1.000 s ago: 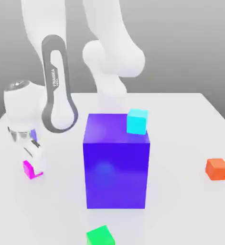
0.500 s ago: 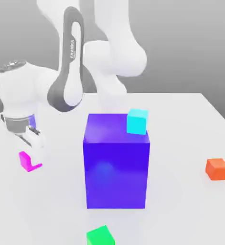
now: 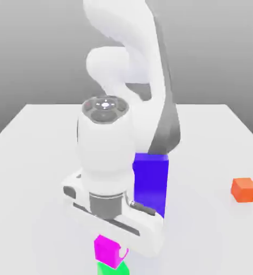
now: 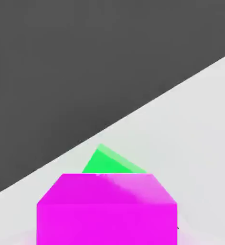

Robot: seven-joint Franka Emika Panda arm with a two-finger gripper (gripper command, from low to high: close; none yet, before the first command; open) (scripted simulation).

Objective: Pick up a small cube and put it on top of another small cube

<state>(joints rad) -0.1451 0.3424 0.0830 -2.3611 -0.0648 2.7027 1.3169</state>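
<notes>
The small magenta cube is directly over the small green cube at the front edge of the exterior view. The two are stacked or very nearly so; I cannot tell if they touch. My gripper hangs straight down over the magenta cube, with the white hand just above it. In the hand view the magenta cube is close up, and a corner of the green cube peeks out behind it.
The big blue block stands just behind the hand, partly hidden by the arm. An orange cube lies at the exterior view's right. The white table stretches out on the left.
The arm has swung from the exterior view's left to the front centre. The magenta cube came with it, off the table and onto the spot over the green cube.
</notes>
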